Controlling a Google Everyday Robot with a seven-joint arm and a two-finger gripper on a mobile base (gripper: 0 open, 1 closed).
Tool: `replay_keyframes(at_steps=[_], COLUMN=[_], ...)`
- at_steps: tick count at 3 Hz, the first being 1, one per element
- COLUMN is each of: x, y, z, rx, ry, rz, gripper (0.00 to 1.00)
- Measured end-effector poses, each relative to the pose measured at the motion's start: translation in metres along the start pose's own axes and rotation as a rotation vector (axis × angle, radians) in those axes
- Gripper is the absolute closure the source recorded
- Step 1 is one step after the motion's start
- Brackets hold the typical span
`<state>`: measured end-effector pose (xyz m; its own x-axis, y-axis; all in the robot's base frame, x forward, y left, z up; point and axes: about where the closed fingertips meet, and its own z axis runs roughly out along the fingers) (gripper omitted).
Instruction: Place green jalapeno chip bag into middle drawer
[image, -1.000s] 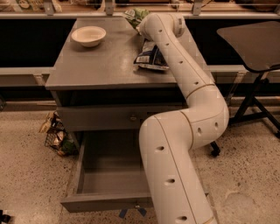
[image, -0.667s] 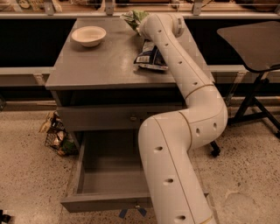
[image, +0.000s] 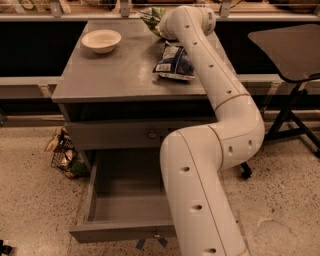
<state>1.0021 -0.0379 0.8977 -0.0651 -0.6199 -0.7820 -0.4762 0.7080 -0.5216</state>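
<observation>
The green jalapeno chip bag (image: 151, 17) lies at the back edge of the grey cabinet top (image: 115, 70). Only its left part shows beside my arm. My gripper is at the far end of the white arm, right by that bag, and is hidden behind the wrist (image: 175, 22). The middle drawer (image: 125, 202) stands pulled open below. It is a deep grey box with nothing in it, with a small knob (image: 156, 234) on its front and blue tape bits (image: 150, 243) on the floor below it. My arm's lower link covers the drawer's right part.
A dark blue-and-white chip bag (image: 173, 62) lies on the top next to my arm. A white bowl (image: 101, 40) sits at the back left. The upper drawer front (image: 115, 134) is shut. A wire basket of snack bags (image: 62, 152) stands on the floor at left. A black stand (image: 290, 47) is at right.
</observation>
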Motion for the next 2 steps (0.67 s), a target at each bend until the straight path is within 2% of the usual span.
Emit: replay_keyframes(at_steps=[1,2], x=[-0.027,-0.046], y=[-0.016,-0.020], z=[-0.037,-0.072], rx=[-0.048,-0.123], ry=[-0.076,-0.150], rz=[0.001,0.026], gripper=[1.00,1.00])
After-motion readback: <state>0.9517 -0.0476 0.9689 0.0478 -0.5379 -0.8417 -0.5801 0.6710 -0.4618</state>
